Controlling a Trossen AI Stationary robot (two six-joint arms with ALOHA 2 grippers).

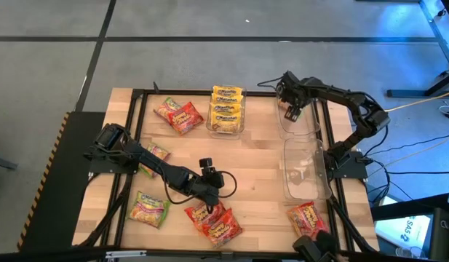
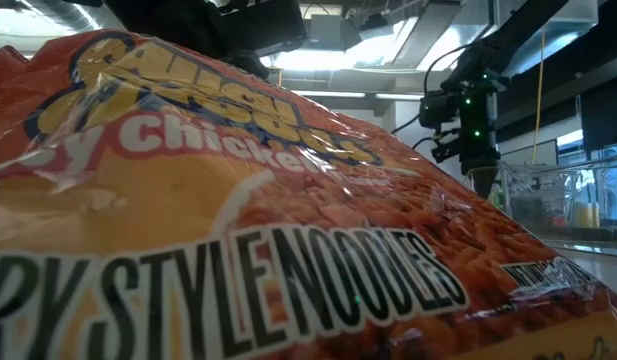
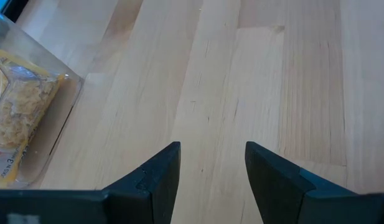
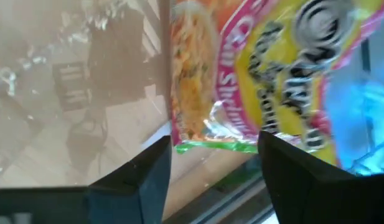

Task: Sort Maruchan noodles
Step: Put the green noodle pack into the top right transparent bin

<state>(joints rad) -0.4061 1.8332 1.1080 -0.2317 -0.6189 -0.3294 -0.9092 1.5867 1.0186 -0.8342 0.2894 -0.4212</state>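
From above, the left claw (image 1: 208, 175) hangs over the middle of the desk (image 1: 260, 156), its arm stretched low from the left edge toward the near centre. Just beside it on the near side lie red-orange packets (image 1: 215, 220). The right claw (image 1: 290, 109) is at the far right, its arm folded back in an elbow, poised over a clear bin (image 1: 297, 120); a second clear bin (image 1: 304, 171) sits nearer. Yellow packets (image 1: 226, 109) are stacked in a third bin (image 1: 225, 125) at the far centre. More red-orange packets (image 1: 179, 114) lie to its left, one (image 1: 308, 218) at the near right corner, and light green ones (image 1: 150, 209) on the left side.

At desk level a red-orange packet (image 2: 238, 240) fills nearly the whole picture, label letters large; the right claw (image 2: 468, 140) shows beyond it above a bin wall (image 2: 548, 200).

In the left wrist view the claw's fingers (image 3: 160, 177) stand apart with only bare wood between them, holding nothing; a yellow packet (image 3: 17, 118) shows inside a bin.

In the right wrist view the fingers (image 4: 148, 174) are spread, and a green-edged packet (image 4: 241, 81) lies just beyond them, loose rather than gripped.
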